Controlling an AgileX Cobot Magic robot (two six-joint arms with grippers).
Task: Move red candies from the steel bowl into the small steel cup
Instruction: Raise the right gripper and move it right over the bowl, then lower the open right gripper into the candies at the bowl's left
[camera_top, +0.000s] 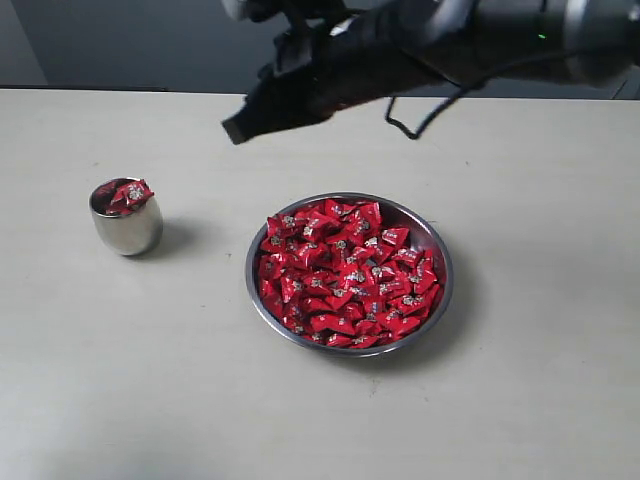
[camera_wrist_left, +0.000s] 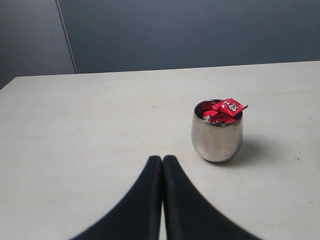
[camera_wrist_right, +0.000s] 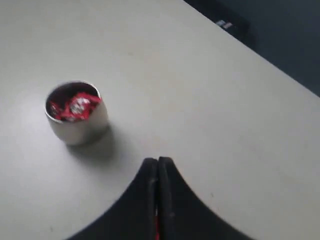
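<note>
The right gripper (camera_wrist_right: 158, 161) is clenched, its two dark fingers (camera_wrist_right: 170, 200) pressed flat against each other from tip to base. A thin reddish streak shows low in the seam between them, too small to tell what it is. In the exterior view the right gripper (camera_top: 236, 130) hangs in the air above the table (camera_top: 120, 380), touching nothing, on an arm that reaches in from the upper right with a black cable (camera_top: 430, 115) looping under it. Ahead of its tips and off to one side, apart from them, stands the small steel cup (camera_wrist_right: 77, 125), upright, with a few red candies (camera_wrist_right: 75, 106) heaped at its mouth. In the exterior view the small steel cup (camera_top: 126, 225) sits to the left of the tip and nearer the camera, and one wrapper (camera_top: 128, 194) pokes up above its rim. On the other side of the tip, to its right and also nearer the camera, lies the steel bowl (camera_top: 447, 285), piled with red candies (camera_top: 345, 275) nearly to the rim. Cup and bowl stand well apart on the bare table. The left gripper (camera_wrist_left: 162, 159) is clenched too, its fingers meeting along their whole length with nothing between them. It is well above the table, and the small steel cup (camera_wrist_left: 216, 137) stands near it, just ahead of the tips and to one side, a candy (camera_wrist_left: 229, 106) lying across the brim.
</note>
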